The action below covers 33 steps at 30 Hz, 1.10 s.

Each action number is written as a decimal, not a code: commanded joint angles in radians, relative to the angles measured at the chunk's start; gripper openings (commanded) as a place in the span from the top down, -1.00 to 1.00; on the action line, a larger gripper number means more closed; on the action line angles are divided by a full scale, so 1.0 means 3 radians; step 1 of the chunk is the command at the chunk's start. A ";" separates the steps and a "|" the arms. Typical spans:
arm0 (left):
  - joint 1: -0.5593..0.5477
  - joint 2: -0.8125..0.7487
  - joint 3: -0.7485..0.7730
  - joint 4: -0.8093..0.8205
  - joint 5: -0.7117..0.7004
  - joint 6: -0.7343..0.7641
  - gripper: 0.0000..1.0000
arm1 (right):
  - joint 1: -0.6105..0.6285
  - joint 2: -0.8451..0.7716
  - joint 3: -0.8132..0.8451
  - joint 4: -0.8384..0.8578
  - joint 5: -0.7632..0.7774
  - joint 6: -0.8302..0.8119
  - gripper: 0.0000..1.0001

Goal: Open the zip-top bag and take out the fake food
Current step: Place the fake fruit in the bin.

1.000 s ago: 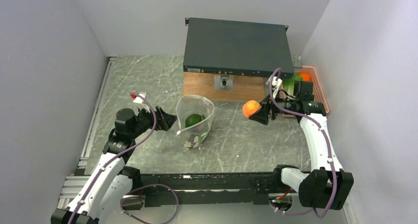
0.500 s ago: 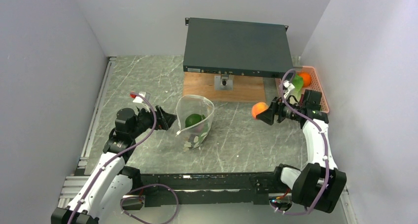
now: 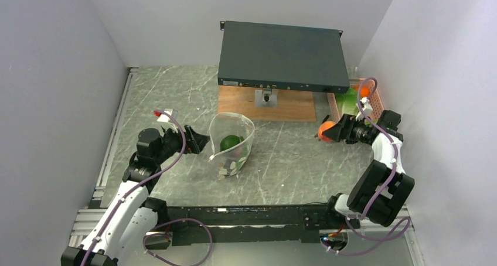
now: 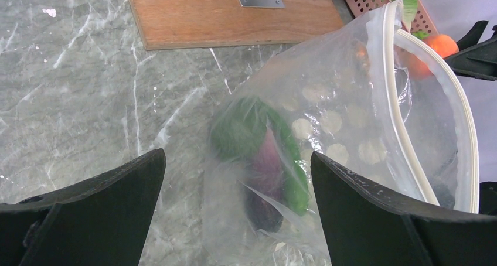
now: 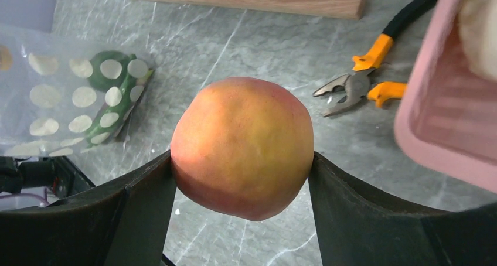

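Your right gripper (image 3: 329,131) clasps the orange ball (image 5: 241,146) near the table's right edge; centre it over the pink basket (image 5: 433,143) before releasing; left gripper (image 4: 234,178) gapes beside the mid-table zip-top bag (image 4: 351,131).

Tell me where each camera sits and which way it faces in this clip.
Top view: above and behind the arm bases, looking down over the table; both arms show.
Left wrist: on the left arm, facing the open bag and wooden board; the spread fingers of the left tool show.
Right wrist: on the right arm, looking down at the table past the orange fruit clamped in the right tool; pliers and pink basket behind.
Shared: both wrist views catch the bag and the fruit.
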 commanded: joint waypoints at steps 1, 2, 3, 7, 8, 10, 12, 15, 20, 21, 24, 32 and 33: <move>0.0023 0.0002 0.0095 0.0135 -0.0038 0.0020 -0.98 | -0.0054 0.0085 0.0298 0.0044 0.0071 0.0070 0.63; 0.0026 0.0011 0.0095 0.0142 -0.0038 0.0015 -0.98 | -0.0062 0.0098 0.0316 0.0059 0.0093 0.0097 0.63; 0.0027 0.0017 0.0095 0.0147 -0.0038 0.0015 -0.98 | -0.0067 0.0109 0.0337 0.0079 0.0118 0.0136 0.63; 0.0033 0.0040 0.0114 0.0134 -0.0052 0.0017 -0.98 | -0.0072 0.0120 0.0391 0.0143 0.0203 0.0233 0.62; 0.0033 0.0041 0.0117 0.0125 -0.0064 0.0019 -0.98 | -0.0074 0.0123 0.0404 0.0163 0.0254 0.0292 0.62; 0.0037 0.0049 0.0130 0.0105 -0.0088 0.0011 -0.99 | -0.0077 0.0126 0.0439 0.0197 0.0349 0.0351 0.62; 0.0047 0.0057 0.0145 0.0110 -0.0074 0.0002 -0.99 | -0.0080 0.0133 0.0486 0.0231 0.0431 0.0392 0.61; 0.0065 0.0067 0.0175 0.0118 -0.0033 -0.0009 -0.99 | -0.0083 0.0140 0.0568 0.0259 0.0534 0.0417 0.61; 0.0115 0.0058 0.0206 0.0109 0.0018 -0.0060 -0.99 | -0.0084 0.0191 0.0703 0.0241 0.0682 0.0415 0.60; 0.0130 0.0048 0.0220 0.0095 0.0018 -0.0066 -0.99 | -0.0086 0.0194 0.0719 0.0248 0.0714 0.0404 0.60; 0.0181 0.0019 0.0336 -0.0084 -0.0085 -0.0140 -0.99 | -0.0086 0.0160 0.0792 0.0245 0.0792 0.0286 0.60; 0.0263 0.0185 0.0821 -0.0554 -0.0181 -0.0097 -0.99 | -0.0096 0.0071 0.0944 0.0166 0.1050 -0.0099 0.60; 0.0263 0.0223 0.0857 -0.0567 -0.0165 -0.0119 -0.99 | -0.0099 0.0057 0.0953 0.0176 0.1086 -0.0125 0.60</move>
